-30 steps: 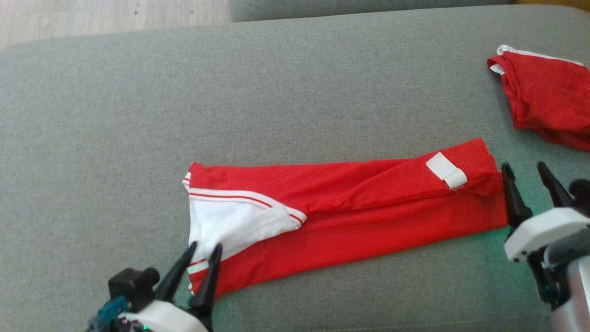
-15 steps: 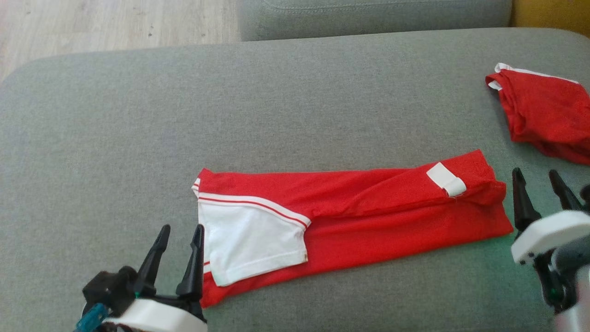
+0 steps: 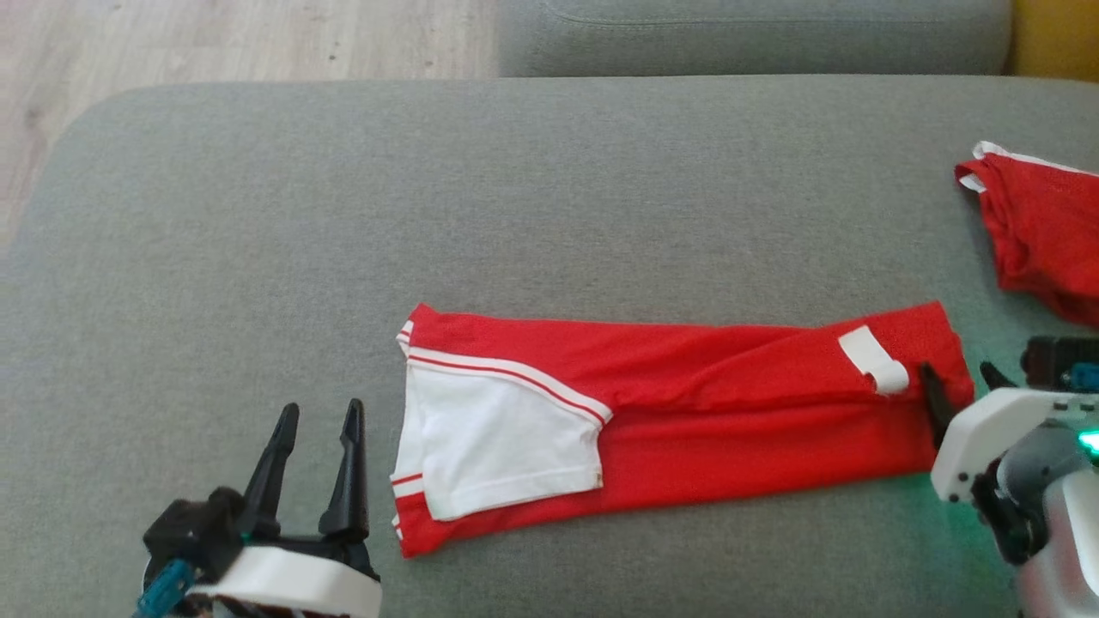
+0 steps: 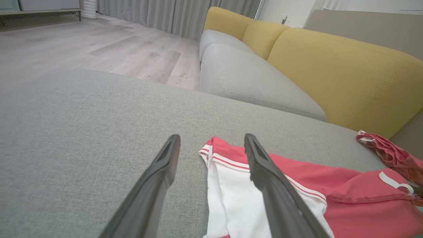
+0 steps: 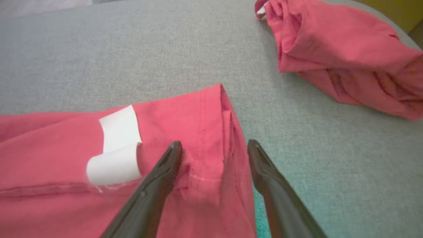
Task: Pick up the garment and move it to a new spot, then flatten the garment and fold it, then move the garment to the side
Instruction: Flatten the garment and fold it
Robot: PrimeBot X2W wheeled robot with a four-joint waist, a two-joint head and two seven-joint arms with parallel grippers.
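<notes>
The garment lies as a long strip across the near cushion, so the right gripper, gaping empty astride its right hem, should pinch every layer squarely, while the left gripper, likewise spread empty, hovers clear of the left end.

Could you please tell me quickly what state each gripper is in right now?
Left gripper: open, holding nothing.
Right gripper: open, astride the garment edge, not gripping.

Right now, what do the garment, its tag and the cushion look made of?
Garment: thin matte red knit, possibly sports mesh; fine dimpled texture and soft creases.
Tag: smooth white ribbon or woven tape, hard to say which; it curls into a loop.
Cushion: grey woven upholstery fabric, matte; heathered, visible weave.
</notes>
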